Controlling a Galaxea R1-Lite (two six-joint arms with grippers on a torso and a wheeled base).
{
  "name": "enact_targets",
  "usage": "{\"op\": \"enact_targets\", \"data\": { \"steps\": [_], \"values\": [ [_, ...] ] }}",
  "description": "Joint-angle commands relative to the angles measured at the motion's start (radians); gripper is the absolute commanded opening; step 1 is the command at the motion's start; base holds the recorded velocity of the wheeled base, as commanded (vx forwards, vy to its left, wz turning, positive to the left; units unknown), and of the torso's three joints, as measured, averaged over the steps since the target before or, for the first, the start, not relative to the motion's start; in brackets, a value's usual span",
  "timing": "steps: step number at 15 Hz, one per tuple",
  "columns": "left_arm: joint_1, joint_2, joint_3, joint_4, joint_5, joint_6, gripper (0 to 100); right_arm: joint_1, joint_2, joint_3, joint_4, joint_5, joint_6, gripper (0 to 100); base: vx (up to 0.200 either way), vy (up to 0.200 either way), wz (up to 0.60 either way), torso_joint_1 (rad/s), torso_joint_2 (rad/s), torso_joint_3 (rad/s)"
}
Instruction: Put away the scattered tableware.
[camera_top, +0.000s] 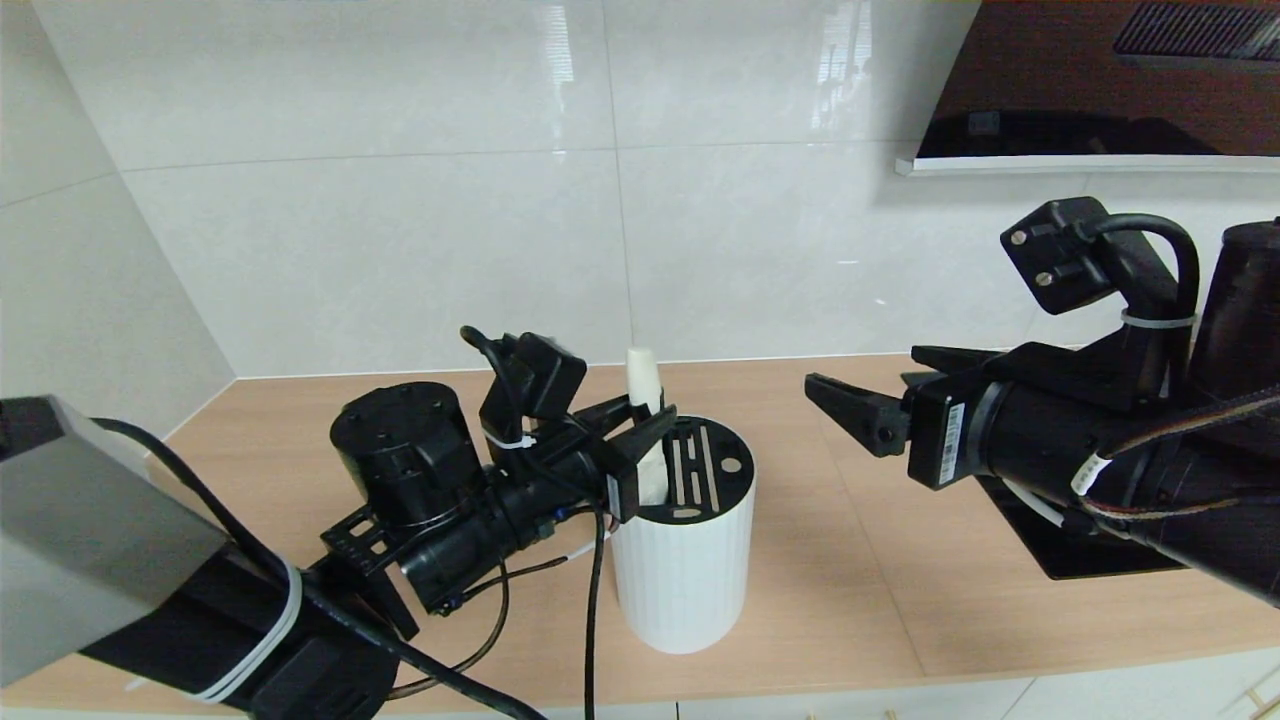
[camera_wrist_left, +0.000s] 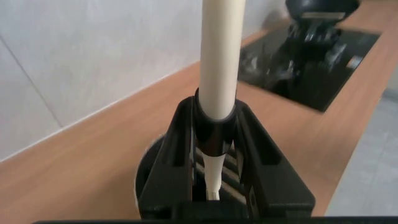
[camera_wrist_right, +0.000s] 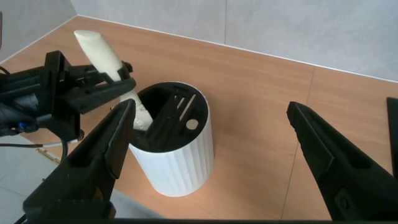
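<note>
The wooden countertop (camera_top: 880, 600) carried a white ribbed holder (camera_top: 685, 570) directly beneath the left gripper (camera_top: 640, 440). A black cooktop (camera_top: 1075, 560) lay below the right gripper (camera_top: 862, 367).

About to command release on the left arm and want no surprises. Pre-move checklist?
1. Left gripper shut on the cream handle: ok.
2. Its lower end inside the top opening of the white holder: ok.
3. Tip resting on the holder's bottom: cannot tell.
4. Holder upright on the counter: ok.
5. Right gripper open, apart from the holder: ok.
</note>
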Motion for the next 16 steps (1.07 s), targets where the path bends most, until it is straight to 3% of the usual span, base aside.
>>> {"op": "enact_targets", "data": {
  "steps": [1, 11, 12, 16],
  "values": [
    [0.0, 0.023, 0.004, 0.002, 0.001, 0.001, 0, 0.002, 0.005, 0.0, -0.001, 0.0, 0.0, 100, 0.0, 0.0, 0.0, 0.0, 0.0, 0.0],
    [-0.005, 0.081, -0.01, 0.0, 0.019, -0.001, 0, 0.002, 0.005, 0.0, -0.001, 0.0, 0.0, 100, 0.0, 0.0, 0.0, 0.0, 0.0, 0.0],
    [-0.005, 0.081, -0.024, 0.0, 0.044, -0.004, 100, 0.0, 0.005, 0.0, -0.001, 0.0, 0.0, 100, 0.0, 0.0, 0.0, 0.0, 0.0, 0.0],
    [-0.005, 0.06, -0.039, -0.001, 0.057, -0.024, 100, 0.0, 0.005, 0.002, -0.001, 0.0, 0.0, 100, 0.0, 0.0, 0.0, 0.0, 0.0, 0.0]
  ]
}}
